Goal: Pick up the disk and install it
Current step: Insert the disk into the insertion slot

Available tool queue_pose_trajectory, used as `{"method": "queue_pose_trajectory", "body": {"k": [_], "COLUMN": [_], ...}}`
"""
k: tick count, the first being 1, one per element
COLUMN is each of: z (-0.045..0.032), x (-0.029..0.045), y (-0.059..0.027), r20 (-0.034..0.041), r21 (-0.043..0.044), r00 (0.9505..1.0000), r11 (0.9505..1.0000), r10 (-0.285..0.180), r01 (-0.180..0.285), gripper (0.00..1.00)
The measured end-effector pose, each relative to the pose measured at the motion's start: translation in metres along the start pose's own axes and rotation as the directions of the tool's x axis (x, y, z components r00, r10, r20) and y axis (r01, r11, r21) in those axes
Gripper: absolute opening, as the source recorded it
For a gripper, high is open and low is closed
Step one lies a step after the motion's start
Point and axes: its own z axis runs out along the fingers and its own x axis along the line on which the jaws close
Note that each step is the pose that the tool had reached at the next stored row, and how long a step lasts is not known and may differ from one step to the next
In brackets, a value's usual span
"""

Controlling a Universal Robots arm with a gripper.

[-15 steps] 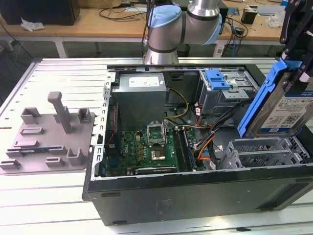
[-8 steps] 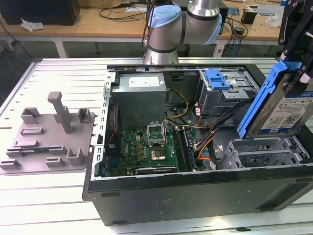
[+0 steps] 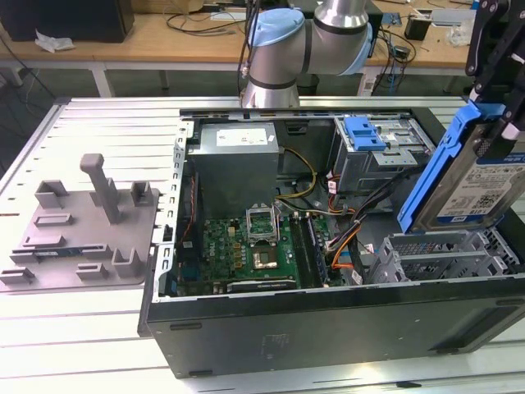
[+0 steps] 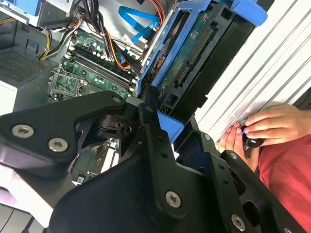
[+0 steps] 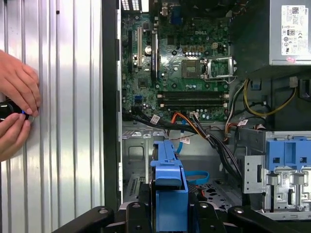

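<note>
My claw [image 3: 495,115] was clenched on the disk [image 3: 484,180], gripping it by its upper end so that it hung tilted, clear of everything, above the open computer case [image 3: 328,324]. I judged the tilt deliberate: held by one end, the lower end of the bright blue carrier [image 3: 432,168] pointed down toward the grey drive cage [image 3: 439,256] in the near corner, at the exterior view's right. The disk itself was a flat silver slab with a white-and-blue label, its plastic frame smooth and slightly glossy beside the cage's dull perforated sheet metal.

The case lay on its side on the ribbed aluminium table [image 3: 98,353], the side panel off, which left the green motherboard [image 3: 246,246], the boxy grey power supply [image 3: 238,156] and a tangle of orange, yellow and black cables [image 3: 340,234] open from above.

In the first wrist view a person's hands [image 5: 19,87] rested on the table beside the case, fingers pinching a small dark knob [image 5: 7,110].
</note>
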Motion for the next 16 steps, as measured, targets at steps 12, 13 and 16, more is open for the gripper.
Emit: {"method": "queue_pose_trajectory", "body": {"k": [12,13,16], "z": [0.0029,0.0032,0.0039], "x": [0.0001,0.0001,0.0001], "y": [0.0001,0.0001,0.0001], "r20": [0.0032,0.0032,0.0032], "r21": [0.0,0.0,0.0], "r00": [1.0,1.0,1.0], "r11": [1.0,1.0,1.0], "r10": [0.0,0.0,0.0], "r01": [0.0,0.0,0.0], "gripper": [0.36,0.36,0.36]}}
